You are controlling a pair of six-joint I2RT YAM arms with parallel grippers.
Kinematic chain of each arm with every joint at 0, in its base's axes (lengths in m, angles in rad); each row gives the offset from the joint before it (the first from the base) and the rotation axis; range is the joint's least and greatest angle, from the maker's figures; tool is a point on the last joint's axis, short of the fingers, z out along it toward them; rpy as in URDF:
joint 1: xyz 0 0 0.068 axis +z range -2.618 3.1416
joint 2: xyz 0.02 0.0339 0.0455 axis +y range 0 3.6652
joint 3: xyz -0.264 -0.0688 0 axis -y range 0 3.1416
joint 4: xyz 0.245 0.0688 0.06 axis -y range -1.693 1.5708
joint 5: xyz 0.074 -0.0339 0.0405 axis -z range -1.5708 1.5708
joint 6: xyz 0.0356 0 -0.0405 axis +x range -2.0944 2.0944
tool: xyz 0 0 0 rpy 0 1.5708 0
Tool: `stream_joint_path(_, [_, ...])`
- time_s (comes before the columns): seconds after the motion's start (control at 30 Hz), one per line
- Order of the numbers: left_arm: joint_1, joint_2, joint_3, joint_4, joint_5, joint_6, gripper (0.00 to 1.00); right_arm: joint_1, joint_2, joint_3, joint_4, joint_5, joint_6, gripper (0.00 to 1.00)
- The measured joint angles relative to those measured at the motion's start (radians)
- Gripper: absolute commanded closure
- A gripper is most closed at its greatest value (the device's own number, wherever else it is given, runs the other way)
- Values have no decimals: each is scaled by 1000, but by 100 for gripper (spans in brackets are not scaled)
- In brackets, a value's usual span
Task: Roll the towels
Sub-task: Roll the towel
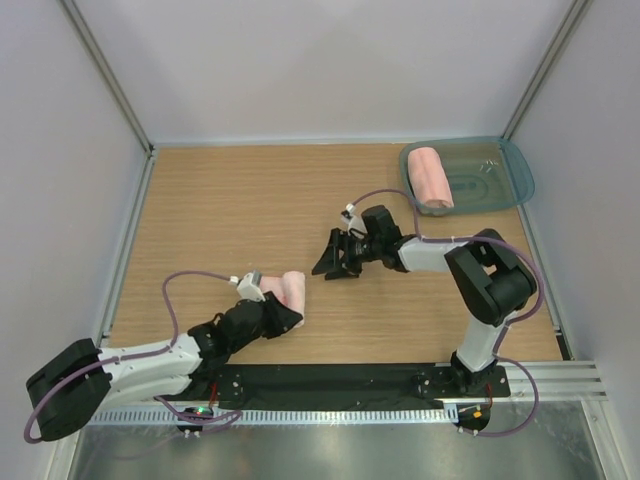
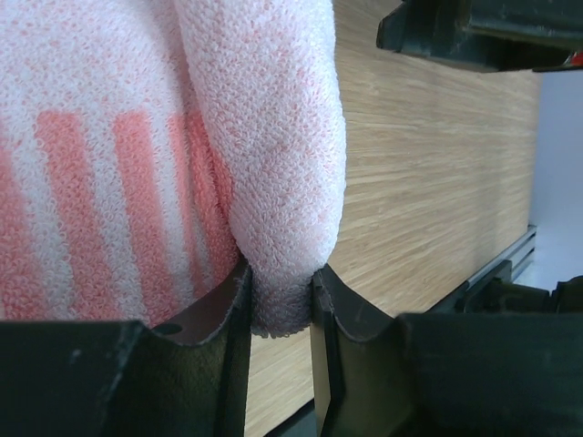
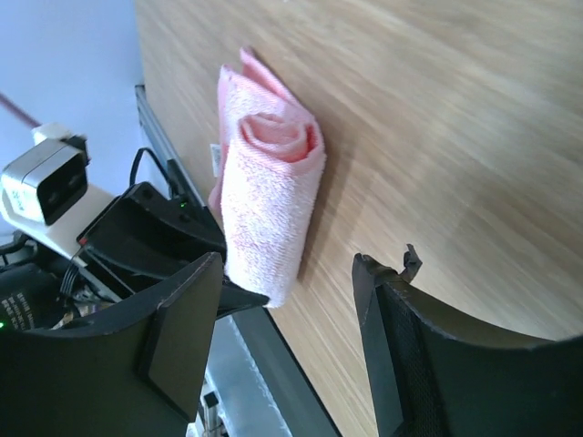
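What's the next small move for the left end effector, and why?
Probably lift the striped towel a little and bring it toward the right end effector. The left end effector is shut on the roll's edge, the towel is only partly rolled, and the other towel lies rolled in the tray at the far right. The right end effector hangs open mid-table, so it can grip the towel too.
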Motion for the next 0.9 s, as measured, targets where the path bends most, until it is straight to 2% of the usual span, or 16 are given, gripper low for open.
stream_joint_path(0.2, [10, -29, -26, -8, 1, -82, 100, 93, 94, -5, 149, -26, 52, 35])
stream_joint_path(0.4, [19, -23, -27, -6, 2, -120, 100, 151, 180, 2, 233, -34, 100, 44])
stream_joint_path(0.5, [21, -9, -27, 2, 2, -129, 100, 160, 200, 6, 265, -31, 112, 58])
stream_joint_path(0.6, [25, 13, -27, 20, 5, -126, 100, 161, 207, 6, 280, -29, 127, 85])
stream_joint_path(0.63, [26, 23, -27, 29, 6, -122, 100, 162, 207, 6, 286, -28, 127, 97])
stream_joint_path(0.67, [26, 34, -26, 37, 9, -117, 100, 162, 207, 6, 292, -26, 125, 99])
stream_joint_path(0.9, [26, 120, 32, 44, 33, -41, 100, 143, 145, -54, 283, 35, 127, 99])
